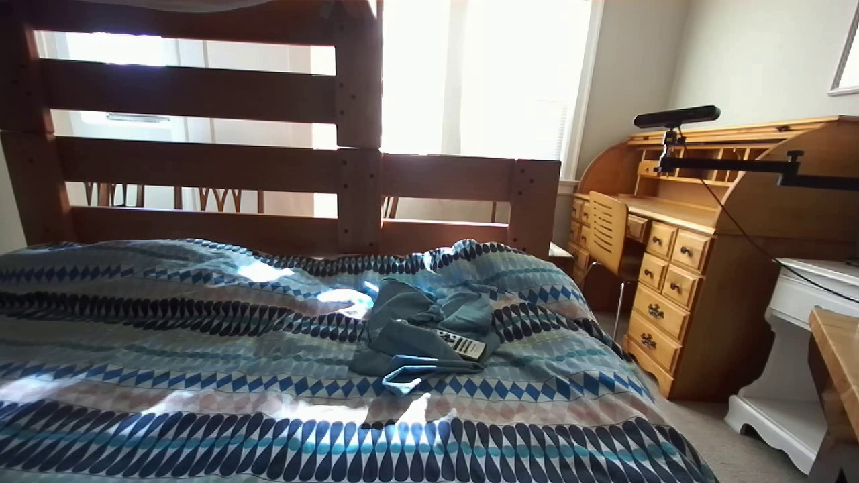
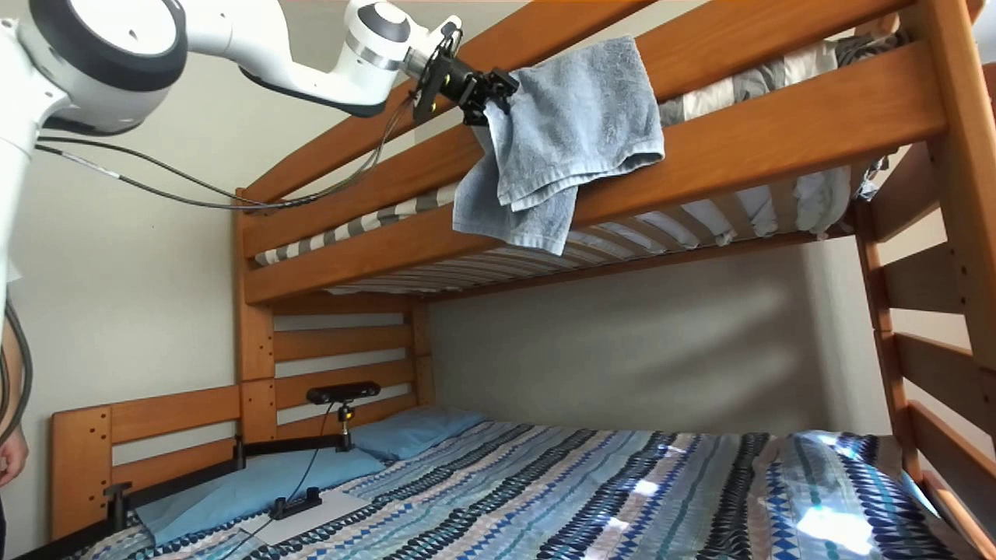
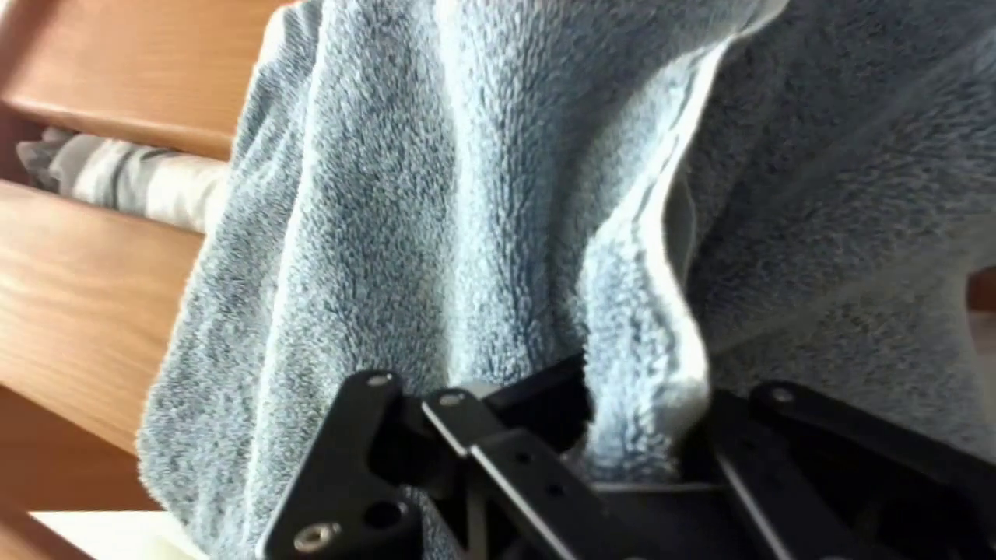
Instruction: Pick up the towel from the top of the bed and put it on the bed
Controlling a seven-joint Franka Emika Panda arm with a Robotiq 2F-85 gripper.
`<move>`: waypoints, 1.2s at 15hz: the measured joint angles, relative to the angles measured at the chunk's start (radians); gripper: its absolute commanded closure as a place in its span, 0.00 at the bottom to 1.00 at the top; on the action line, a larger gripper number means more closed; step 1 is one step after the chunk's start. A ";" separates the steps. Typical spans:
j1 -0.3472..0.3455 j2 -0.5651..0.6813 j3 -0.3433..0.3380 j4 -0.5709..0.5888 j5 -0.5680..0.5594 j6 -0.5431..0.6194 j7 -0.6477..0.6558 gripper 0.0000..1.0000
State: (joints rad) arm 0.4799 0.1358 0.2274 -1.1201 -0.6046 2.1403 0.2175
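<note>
A grey-blue towel [image 2: 580, 117] hangs over the side rail [image 2: 786, 128] of the top bunk in an exterior view, its lower edges hanging below the rail. My gripper [image 2: 498, 97] is at the towel's near upper edge. In the wrist view the towel [image 3: 389, 233] fills most of the picture, and a fold of it runs in between the fingers of the gripper [image 3: 642, 420], which is shut on it. The fingertips are hidden in the cloth. The lower bed [image 2: 622, 490], with a patterned cover, lies below; it also shows in an exterior view [image 1: 201, 362].
A camera on a stand [image 2: 342, 393] and blue pillows [image 2: 416, 432] are at the lower bed's head end. A crumpled blue-green cloth [image 1: 402, 305] with a remote control [image 1: 463, 344] lies on the lower bed. Bunk post [image 2: 953, 194] and slats surround the beds. A wooden desk [image 1: 671, 288] stands beside.
</note>
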 measured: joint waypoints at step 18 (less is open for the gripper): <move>-0.012 -0.248 -0.069 -0.384 -0.041 -0.116 0.251 0.97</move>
State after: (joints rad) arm 0.4676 -0.1121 0.1584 -1.5037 -0.6458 2.0244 0.4682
